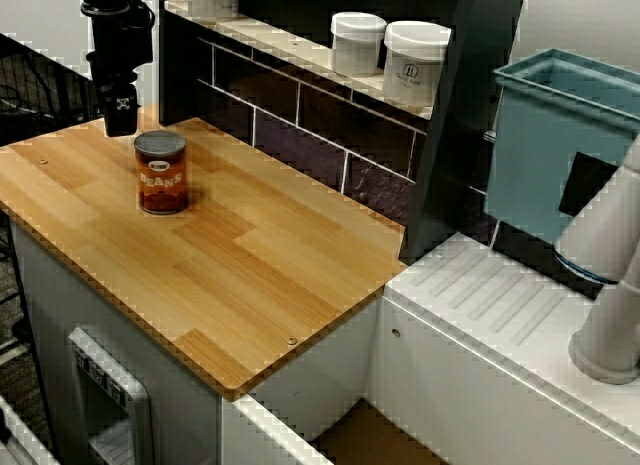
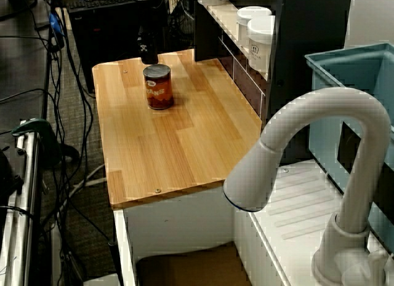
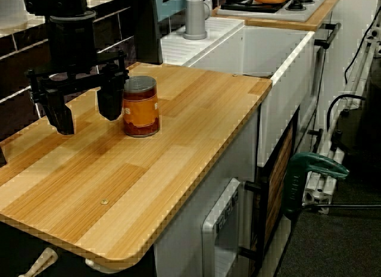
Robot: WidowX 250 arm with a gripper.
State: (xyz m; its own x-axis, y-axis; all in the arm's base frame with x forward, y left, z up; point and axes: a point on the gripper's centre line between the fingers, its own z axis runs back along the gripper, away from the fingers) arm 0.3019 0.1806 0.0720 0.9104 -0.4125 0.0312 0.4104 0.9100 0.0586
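Gripper (image 3: 85, 110): fingers apart, holding nothing, low over wooden counter (image 3: 178, 164). Can (image 3: 141, 107): upright, just beside one finger, outside jaws. Probably rigid, fairly heavy, smooth-sided; best hold is mid-height across label. Beyond: jars (image 1: 415, 63) on shelf.

Can (image 3: 140, 106) on counter (image 3: 196, 140), hand (image 3: 86, 114) just beside

Can (image 3: 140, 107): bare metal lid, dull silver; orange-brown label with slight sheen, paper or print, can't tell.
Counter (image 1: 260, 275): wood planks, smooth, satin finish.
Gripper (image 3: 86, 116): black, matt, hard plastic or coated metal.
Jars (image 1: 416, 63): white plastic, smooth.
Tiles (image 1: 320, 120): dark, glossy.
Faucet (image 2: 308, 132): pale grey, matt, plastic look.
Bin (image 1: 540, 145): blue plastic, smooth.
Drainboard (image 1: 500, 315): white, ribbed, matt.
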